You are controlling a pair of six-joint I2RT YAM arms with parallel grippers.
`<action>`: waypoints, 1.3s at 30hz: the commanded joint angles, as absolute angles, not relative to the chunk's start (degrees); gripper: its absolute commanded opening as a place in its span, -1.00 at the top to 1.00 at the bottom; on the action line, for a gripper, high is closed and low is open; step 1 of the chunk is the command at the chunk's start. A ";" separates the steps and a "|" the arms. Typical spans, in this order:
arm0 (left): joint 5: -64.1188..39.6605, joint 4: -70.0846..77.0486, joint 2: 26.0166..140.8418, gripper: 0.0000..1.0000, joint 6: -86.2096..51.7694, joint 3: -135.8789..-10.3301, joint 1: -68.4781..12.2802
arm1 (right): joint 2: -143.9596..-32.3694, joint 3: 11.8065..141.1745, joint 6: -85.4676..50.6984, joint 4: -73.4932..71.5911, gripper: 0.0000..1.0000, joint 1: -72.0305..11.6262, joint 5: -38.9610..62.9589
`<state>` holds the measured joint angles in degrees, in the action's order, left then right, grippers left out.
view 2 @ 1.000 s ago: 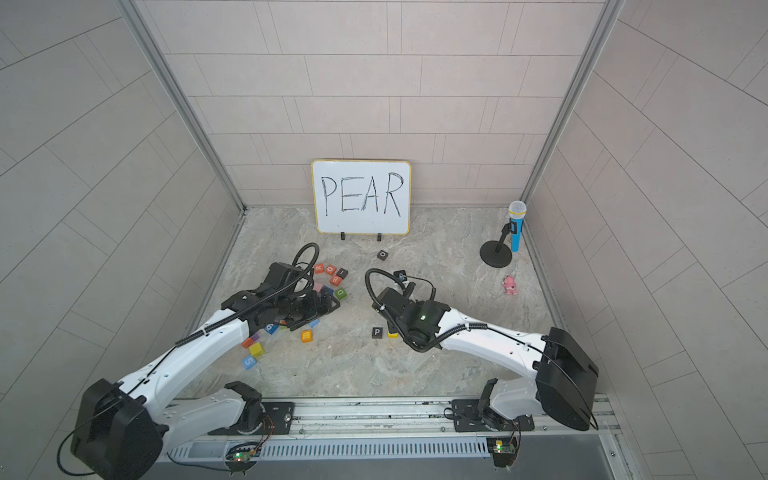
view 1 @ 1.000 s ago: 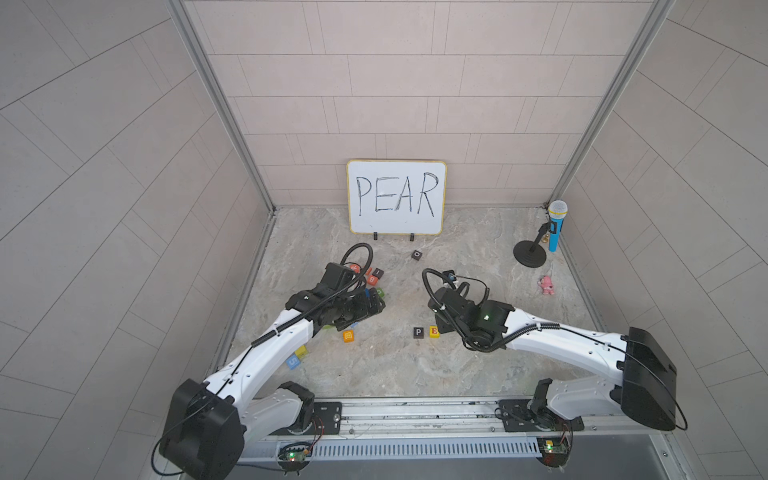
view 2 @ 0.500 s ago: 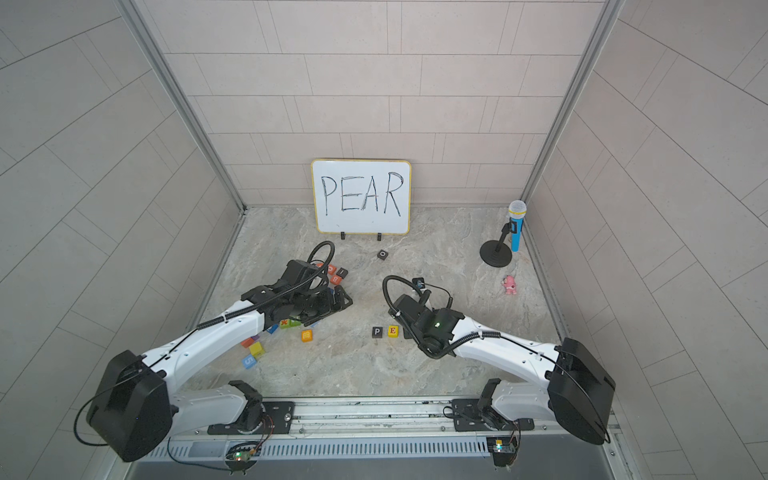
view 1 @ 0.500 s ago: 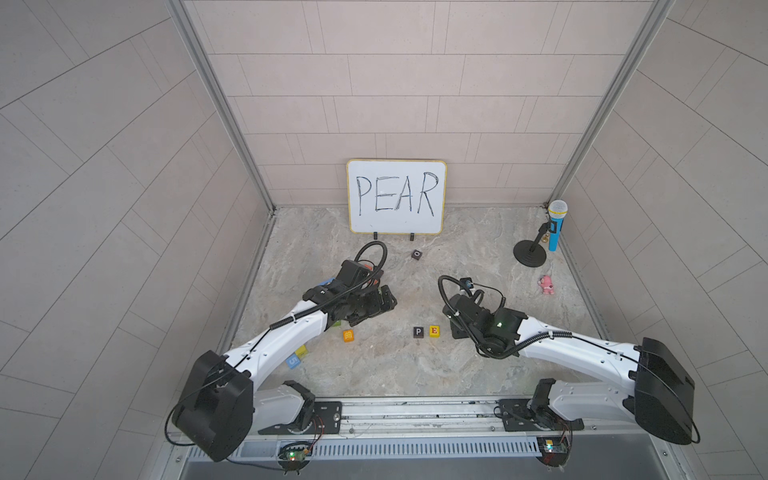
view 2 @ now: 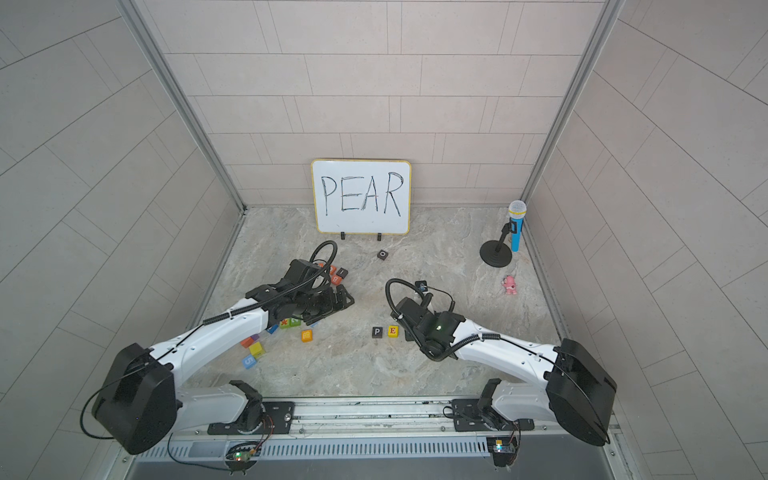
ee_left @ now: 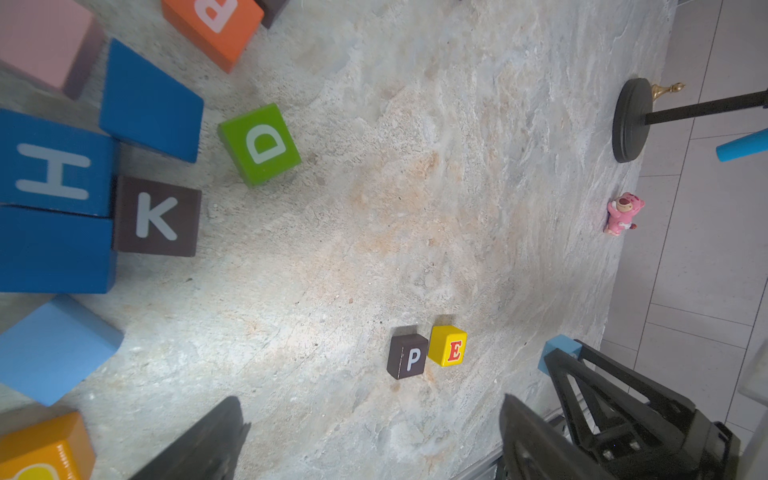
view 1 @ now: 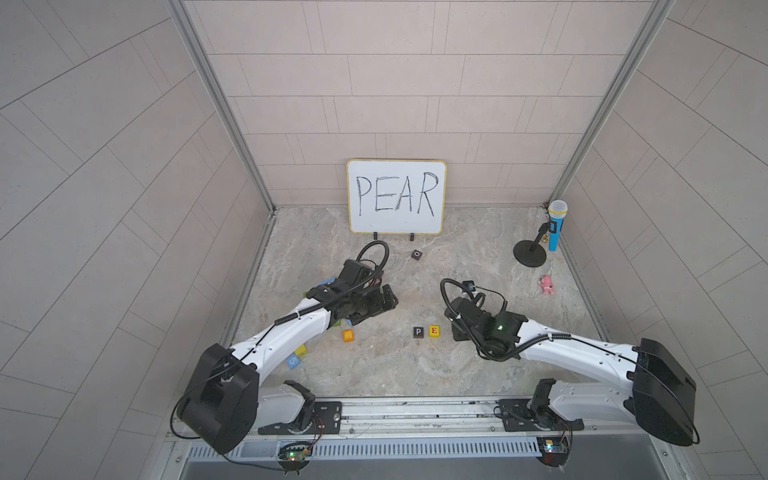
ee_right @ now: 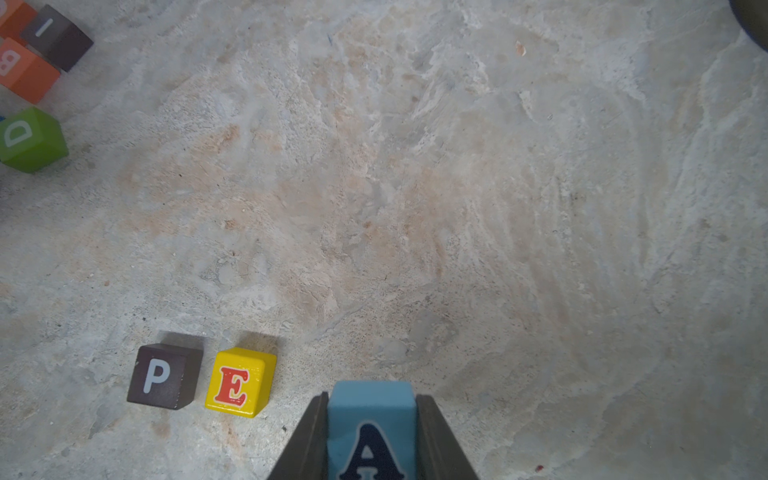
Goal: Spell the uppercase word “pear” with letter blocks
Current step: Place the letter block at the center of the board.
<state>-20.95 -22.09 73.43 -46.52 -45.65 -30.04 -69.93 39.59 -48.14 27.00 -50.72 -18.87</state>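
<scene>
The black P block (view 1: 418,331) and the yellow E block (view 1: 434,331) stand side by side on the stone floor, also seen as P block (ee_right: 164,376) and E block (ee_right: 241,381). My right gripper (ee_right: 372,436) is shut on the light blue A block (ee_right: 372,415), low over the floor just right of the E block and apart from it. In both top views the right gripper (view 1: 459,332) hides the A block. My left gripper (ee_left: 374,449) stands open and empty above the block pile, left gripper (view 2: 347,299).
Other cubes lie at the left: green D (ee_left: 259,143), dark K (ee_left: 157,216), blue H (ee_left: 54,170), an orange cube (view 1: 348,335), a blue 5 (view 1: 293,360). A black O cube (view 1: 417,254) sits before the whiteboard (view 1: 396,196). Microphone stand (view 1: 530,253) and pink toy (view 1: 547,285) stand at the right.
My left arm has swung rightward over the pile with its jaws still open. My right arm has shifted to the right of the E block, carrying the A block.
</scene>
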 commanded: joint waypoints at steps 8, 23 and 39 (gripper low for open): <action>-20.50 -21.18 73.55 -1.00 -45.70 -45.87 -30.11 | -70.22 37.01 -50.80 24.08 0.37 -50.54 -15.74; -20.15 -22.01 73.10 -1.00 -45.44 -45.83 -29.88 | -77.10 33.31 -53.79 15.73 0.38 -51.42 -13.32; -19.43 -22.90 71.73 -1.00 -45.00 -45.75 -29.75 | -79.10 34.10 -57.34 15.91 0.39 -51.55 -16.45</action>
